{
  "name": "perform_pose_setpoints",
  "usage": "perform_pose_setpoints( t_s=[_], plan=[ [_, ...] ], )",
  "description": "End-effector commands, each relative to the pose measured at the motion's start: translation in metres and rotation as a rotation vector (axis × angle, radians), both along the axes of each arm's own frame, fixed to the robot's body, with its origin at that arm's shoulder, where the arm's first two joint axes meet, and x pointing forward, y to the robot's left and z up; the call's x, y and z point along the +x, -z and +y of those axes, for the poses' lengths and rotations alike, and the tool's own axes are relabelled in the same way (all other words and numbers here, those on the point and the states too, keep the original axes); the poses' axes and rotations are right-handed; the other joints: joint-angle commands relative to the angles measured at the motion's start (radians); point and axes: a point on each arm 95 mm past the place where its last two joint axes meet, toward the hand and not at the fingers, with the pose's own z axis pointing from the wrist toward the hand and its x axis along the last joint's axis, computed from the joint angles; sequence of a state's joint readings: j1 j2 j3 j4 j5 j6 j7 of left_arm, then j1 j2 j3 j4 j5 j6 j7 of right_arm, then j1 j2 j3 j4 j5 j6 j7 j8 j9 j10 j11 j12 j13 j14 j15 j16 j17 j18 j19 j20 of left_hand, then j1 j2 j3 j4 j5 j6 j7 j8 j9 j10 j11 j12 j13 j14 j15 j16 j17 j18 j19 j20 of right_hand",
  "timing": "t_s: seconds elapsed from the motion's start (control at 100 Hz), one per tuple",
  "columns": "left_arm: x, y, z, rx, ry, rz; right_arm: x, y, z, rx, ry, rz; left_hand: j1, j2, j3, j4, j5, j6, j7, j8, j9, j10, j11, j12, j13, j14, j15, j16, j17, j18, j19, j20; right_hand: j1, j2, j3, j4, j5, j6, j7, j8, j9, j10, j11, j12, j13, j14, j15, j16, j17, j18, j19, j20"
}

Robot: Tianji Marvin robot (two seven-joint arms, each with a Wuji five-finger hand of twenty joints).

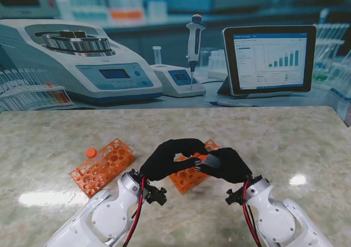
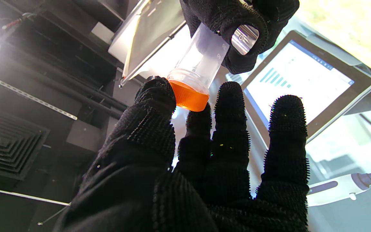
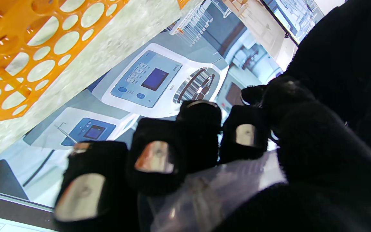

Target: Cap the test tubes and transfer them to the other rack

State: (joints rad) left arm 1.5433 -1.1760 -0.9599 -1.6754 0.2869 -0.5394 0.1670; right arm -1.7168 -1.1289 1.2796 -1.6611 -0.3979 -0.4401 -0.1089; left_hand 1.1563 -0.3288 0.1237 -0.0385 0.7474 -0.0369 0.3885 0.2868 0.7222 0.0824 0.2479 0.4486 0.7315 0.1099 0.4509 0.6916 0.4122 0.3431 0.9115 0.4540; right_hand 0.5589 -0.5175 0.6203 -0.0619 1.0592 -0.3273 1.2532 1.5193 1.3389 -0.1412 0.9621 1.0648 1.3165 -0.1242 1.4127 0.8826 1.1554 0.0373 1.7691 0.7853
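A clear test tube (image 2: 201,61) is held sideways between my two hands, above the table's middle. My right hand (image 1: 227,165) is shut on its body, and its fingers (image 3: 153,158) wrap the tube (image 3: 217,187). An orange cap (image 2: 188,96) sits at the tube's mouth, pinched between the thumb and forefinger of my left hand (image 1: 167,158); that hand's other fingers (image 2: 285,135) stand straight. Whether the cap is fully seated cannot be told. One orange rack (image 1: 189,178) lies partly hidden under the hands. A second orange rack (image 1: 104,167) lies to their left.
A round orange cap (image 1: 91,152) shows midway along the left rack's far edge. The right wrist view shows rack holes (image 3: 27,48) with nothing in them. Behind the marble table (image 1: 285,143) stands a printed lab backdrop (image 1: 269,58) with a tablet, pipette and centrifuge.
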Motion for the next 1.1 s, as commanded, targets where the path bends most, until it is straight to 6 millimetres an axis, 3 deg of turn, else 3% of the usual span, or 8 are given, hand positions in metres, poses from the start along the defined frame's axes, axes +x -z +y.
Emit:
perform_pose_setpoints(
  t_s=[0.0, 0.23, 0.45, 0.6, 0.82, 0.92, 0.96, 1.09],
  plan=[
    [-0.0036, 0.0019, 0.0005, 0.005, 0.009, 0.004, -0.0018, -0.0002, 0.0019, 0.011, 0.003, -0.001, -0.003, 0.024, -0.026, 0.032, 0.023, 0.038, 0.021, 0.023, -0.019, -0.009, -0.009, -0.012, -0.01, -0.018, -0.01, -0.011, -0.013, 0.014, -0.025, 0.04, 0.025, 0.037, 0.002, 0.008, 0.035, -0.085, 0.059, 0.042, 0.025, 0.01, 0.008, 0.001, 0.006, -0.041, 0.076, 0.041, 0.024, -0.03, 0.121, 0.004],
    [-0.0059, 0.0019, 0.0017, 0.007, 0.015, 0.002, -0.0016, -0.0003, 0.0018, 0.013, 0.006, -0.007, -0.07, 0.048, -0.06, 0.02, 0.023, 0.041, 0.017, 0.023, -0.019, -0.007, -0.011, -0.013, -0.012, -0.016, -0.012, -0.011, -0.018, 0.014, -0.03, 0.04, 0.025, 0.037, 0.002, 0.008, 0.035, -0.085, 0.059, 0.042, 0.025, 0.011, 0.009, 0.001, 0.006, -0.041, 0.076, 0.041, 0.024, -0.03, 0.121, 0.004],
    [-0.0071, 0.0014, 0.0017, -0.005, 0.014, 0.013, -0.0014, -0.0002, 0.0014, 0.013, 0.008, -0.009, -0.132, 0.151, -0.087, 0.01, 0.038, 0.056, 0.007, 0.018, -0.017, -0.005, -0.013, -0.014, -0.016, -0.009, -0.013, -0.008, -0.029, 0.019, -0.033, 0.042, 0.024, 0.037, 0.003, 0.008, 0.035, -0.085, 0.059, 0.042, 0.024, 0.008, 0.008, 0.001, 0.006, -0.041, 0.076, 0.041, 0.024, -0.03, 0.121, 0.004],
    [-0.0077, 0.0009, 0.0016, -0.01, 0.013, 0.018, -0.0013, -0.0001, 0.0009, 0.013, 0.01, -0.009, -0.106, 0.181, -0.089, 0.009, 0.051, 0.064, 0.004, 0.018, -0.015, -0.002, -0.013, -0.013, -0.016, -0.005, -0.011, -0.006, -0.033, 0.018, -0.033, 0.045, 0.025, 0.037, 0.002, 0.008, 0.035, -0.085, 0.059, 0.042, 0.025, 0.009, 0.008, 0.001, 0.006, -0.041, 0.076, 0.041, 0.024, -0.03, 0.121, 0.004],
    [-0.0077, 0.0001, 0.0011, -0.006, 0.006, 0.011, -0.0012, 0.0, 0.0005, 0.013, 0.012, -0.011, 0.081, 0.178, -0.099, 0.029, 0.059, 0.056, 0.02, 0.02, -0.007, -0.007, -0.005, -0.008, -0.005, -0.014, 0.004, 0.002, -0.022, 0.009, -0.028, 0.05, 0.025, 0.038, 0.002, 0.008, 0.034, -0.085, 0.059, 0.042, 0.024, 0.009, 0.008, 0.001, 0.006, -0.041, 0.076, 0.041, 0.024, -0.03, 0.121, 0.004],
    [-0.0072, -0.0002, 0.0008, 0.001, 0.001, -0.001, -0.0012, 0.0, 0.0005, 0.014, 0.012, -0.012, 0.134, 0.147, -0.04, 0.053, 0.058, 0.052, 0.042, 0.012, 0.002, -0.009, -0.003, 0.098, 0.004, -0.025, 0.025, 0.013, -0.012, 0.005, -0.021, 0.048, 0.025, 0.037, 0.002, 0.008, 0.034, -0.085, 0.059, 0.042, 0.025, 0.01, 0.009, 0.001, 0.006, -0.041, 0.076, 0.041, 0.024, -0.03, 0.121, 0.004],
    [-0.007, -0.0003, 0.0006, 0.002, -0.001, -0.006, -0.0012, 0.0, 0.0005, 0.014, 0.012, -0.012, 0.133, 0.127, 0.019, 0.03, 0.06, 0.049, 0.044, 0.012, 0.007, -0.01, -0.015, 0.123, 0.003, -0.025, 0.043, 0.051, -0.008, 0.0, -0.02, 0.045, 0.026, 0.037, 0.002, 0.008, 0.034, -0.085, 0.059, 0.042, 0.025, 0.009, 0.009, 0.001, 0.006, -0.041, 0.076, 0.041, 0.024, -0.03, 0.121, 0.004],
    [-0.0064, -0.0008, 0.0, 0.004, -0.007, -0.018, -0.0013, 0.0, 0.0002, 0.015, 0.012, -0.014, 0.135, 0.091, 0.088, 0.017, 0.056, 0.041, 0.044, 0.012, 0.013, -0.014, -0.015, 0.134, 0.023, -0.022, 0.024, 0.15, -0.001, -0.003, -0.015, 0.043, 0.024, 0.037, 0.002, 0.008, 0.034, -0.085, 0.059, 0.042, 0.024, 0.009, 0.009, 0.001, 0.006, -0.041, 0.076, 0.041, 0.024, -0.03, 0.121, 0.004]
  ],
)
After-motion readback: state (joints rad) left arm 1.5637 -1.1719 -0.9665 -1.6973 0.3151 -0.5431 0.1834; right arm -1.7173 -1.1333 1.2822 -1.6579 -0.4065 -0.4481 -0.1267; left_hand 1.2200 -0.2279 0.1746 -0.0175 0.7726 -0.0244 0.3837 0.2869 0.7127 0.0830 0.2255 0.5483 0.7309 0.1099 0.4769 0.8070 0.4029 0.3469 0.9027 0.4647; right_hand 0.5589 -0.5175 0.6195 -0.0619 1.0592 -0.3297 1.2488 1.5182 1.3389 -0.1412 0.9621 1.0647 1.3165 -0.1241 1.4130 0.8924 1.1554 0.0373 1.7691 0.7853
